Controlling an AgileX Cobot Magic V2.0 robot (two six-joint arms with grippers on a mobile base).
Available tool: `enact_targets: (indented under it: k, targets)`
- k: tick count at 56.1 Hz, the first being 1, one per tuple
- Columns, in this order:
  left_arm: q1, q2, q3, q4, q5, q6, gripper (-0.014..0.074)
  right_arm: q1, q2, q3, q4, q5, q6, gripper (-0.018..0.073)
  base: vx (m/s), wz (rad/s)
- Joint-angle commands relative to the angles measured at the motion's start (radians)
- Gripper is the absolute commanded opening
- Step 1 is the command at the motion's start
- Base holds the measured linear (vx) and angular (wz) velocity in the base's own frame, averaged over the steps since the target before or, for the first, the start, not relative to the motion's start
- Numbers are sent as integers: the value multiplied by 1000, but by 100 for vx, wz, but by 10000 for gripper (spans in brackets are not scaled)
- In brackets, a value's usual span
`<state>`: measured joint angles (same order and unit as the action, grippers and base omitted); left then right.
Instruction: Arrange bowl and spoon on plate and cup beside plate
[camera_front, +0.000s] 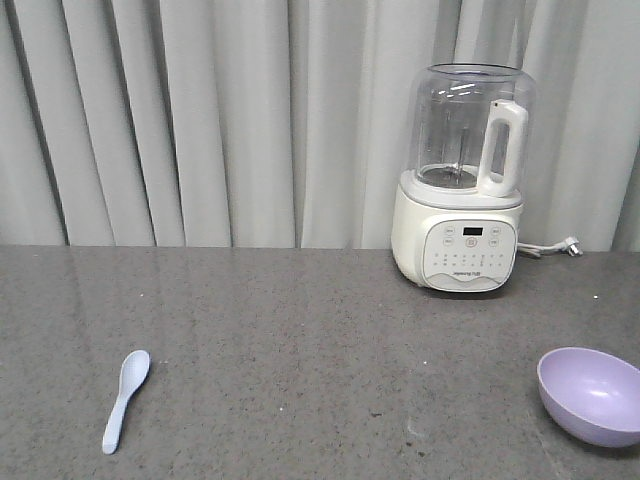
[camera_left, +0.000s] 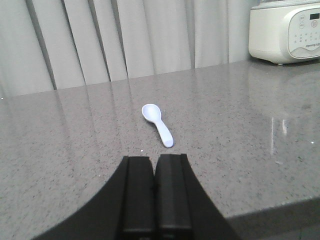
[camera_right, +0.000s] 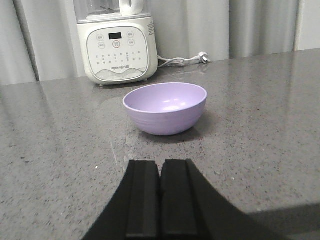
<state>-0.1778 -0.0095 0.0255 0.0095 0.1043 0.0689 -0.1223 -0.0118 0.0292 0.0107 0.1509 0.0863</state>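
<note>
the left gripper (camera_left: 155, 197) has its two black fingers pressed together, holding nothing; beyond it the spoon (camera_left: 158, 125) lies flat on the grey counter (camera_left: 240, 125), scoop pointing away. the right gripper (camera_right: 160, 200) is closed the same way, empty, with the lilac bowl (camera_right: 165, 107) upright ahead of it. farthest back, a white blender (camera_front: 465, 180) stands against the curtain (camera_front: 200, 120)

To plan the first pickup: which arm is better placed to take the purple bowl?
Right. The right gripper points straight at the bowl, with nothing between them. The left gripper faces the spoon instead. Both grippers are shut.
</note>
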Motion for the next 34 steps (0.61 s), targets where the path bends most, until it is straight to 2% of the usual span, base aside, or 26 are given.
enact_targets:
  k: [1,17,34]
  targets:
    - [-8,-18,-26,-1,-83,0,-6,-4,-4,5,-5,-82,-3,-8,28,-9]
    - [-8,-18,-26,-1,-83,0,-6,-4,-4,5,-5,-82,-3,-8,21,-6]
    - [-8,-18,-26,-1,-83,0,-6,-4,-4,5,-5,-82,-3,-8,8,-1]
